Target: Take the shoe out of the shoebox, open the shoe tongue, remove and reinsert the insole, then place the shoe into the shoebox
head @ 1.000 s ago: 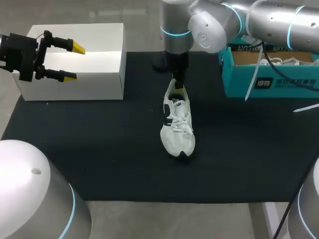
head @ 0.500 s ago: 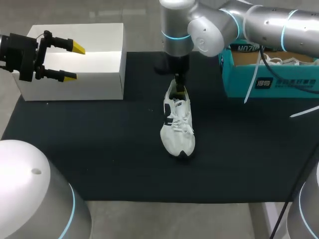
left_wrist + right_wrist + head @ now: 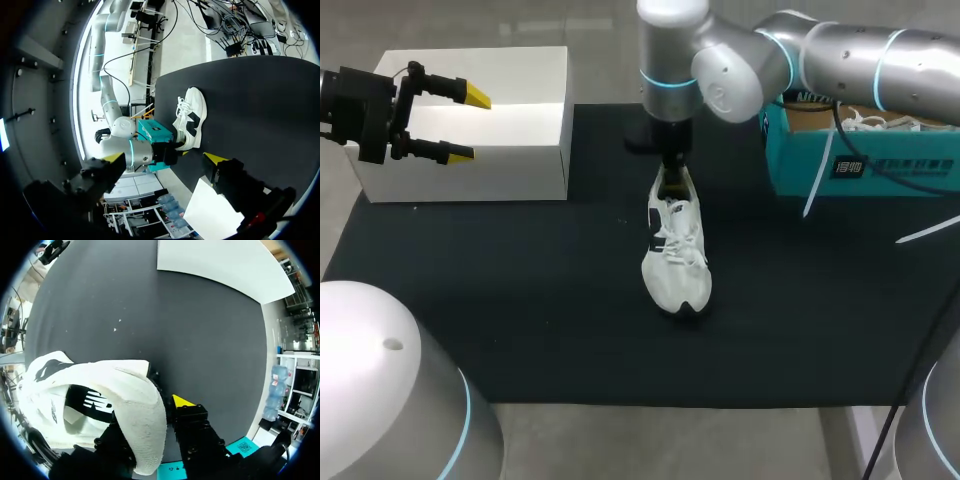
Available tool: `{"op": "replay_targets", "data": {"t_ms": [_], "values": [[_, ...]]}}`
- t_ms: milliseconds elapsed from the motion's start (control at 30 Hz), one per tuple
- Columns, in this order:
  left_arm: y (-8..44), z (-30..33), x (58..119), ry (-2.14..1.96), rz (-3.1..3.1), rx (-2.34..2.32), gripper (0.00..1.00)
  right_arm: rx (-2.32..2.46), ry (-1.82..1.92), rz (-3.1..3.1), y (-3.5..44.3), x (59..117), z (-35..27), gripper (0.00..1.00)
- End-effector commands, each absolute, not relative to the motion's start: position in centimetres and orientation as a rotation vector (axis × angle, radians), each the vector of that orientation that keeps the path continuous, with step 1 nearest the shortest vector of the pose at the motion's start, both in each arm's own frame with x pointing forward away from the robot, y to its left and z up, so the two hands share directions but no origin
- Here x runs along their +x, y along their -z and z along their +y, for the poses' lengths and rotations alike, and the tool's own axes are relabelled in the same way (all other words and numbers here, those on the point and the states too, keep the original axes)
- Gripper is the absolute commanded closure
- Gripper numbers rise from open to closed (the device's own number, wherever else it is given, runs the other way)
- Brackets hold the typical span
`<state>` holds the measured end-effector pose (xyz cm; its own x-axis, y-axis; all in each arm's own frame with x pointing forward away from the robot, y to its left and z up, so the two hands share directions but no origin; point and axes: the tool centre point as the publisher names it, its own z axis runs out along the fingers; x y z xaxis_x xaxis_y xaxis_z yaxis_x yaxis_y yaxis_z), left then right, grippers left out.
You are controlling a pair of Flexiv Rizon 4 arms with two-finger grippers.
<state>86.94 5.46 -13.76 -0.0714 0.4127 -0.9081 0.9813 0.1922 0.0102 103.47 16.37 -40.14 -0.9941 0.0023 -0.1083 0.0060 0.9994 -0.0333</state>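
Observation:
A white shoe (image 3: pixel 676 255) with dark side marks stands on the black mat, toe toward the front edge. My right gripper (image 3: pixel 670 178) comes down at its heel. In the right wrist view the heel wall (image 3: pixel 145 410) sits between the fingers: one yellow-tipped finger (image 3: pixel 183 402) presses its outside, while the other is inside the shoe and mostly hidden. The teal shoebox (image 3: pixel 860 150) stands open at the back right. My left gripper (image 3: pixel 460 125) hangs open and empty far to the left, over the white box. From the left wrist view the shoe (image 3: pixel 192 112) lies well ahead of that gripper (image 3: pixel 165 159).
A white box (image 3: pixel 510 140) stands at the back left corner of the black mat (image 3: pixel 520 300). White laces or straps hang over the teal shoebox's front. Bare mat lies to the left, right and front of the shoe.
My right gripper's fingers have drawn together on the shoe's heel, and the arm has shifted a little to the left. The shoe and my left arm have stayed where they were.

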Motion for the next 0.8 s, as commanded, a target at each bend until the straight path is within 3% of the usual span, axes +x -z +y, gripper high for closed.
{"op": "replay_targets", "data": {"t_ms": [33, 333, 800], "values": [[13.8, 5.4, 86.9, 0.849, 1.628, 1.350, 0.00, 0.009, 0.051, 3.036, 39.8, 103.2, 16.3, 1.00], [13.8, 5.4, 86.9, 0.849, 1.628, 1.350, 0.00, 0.043, 0.068, 3.012, 35.3, 101.7, 15.6, 1.00], [13.8, 5.4, 86.9, 0.849, 1.628, 1.350, 0.00, -0.131, 0.004, 3.068, 20.9, 101.2, 15.6, 1.00]]}}
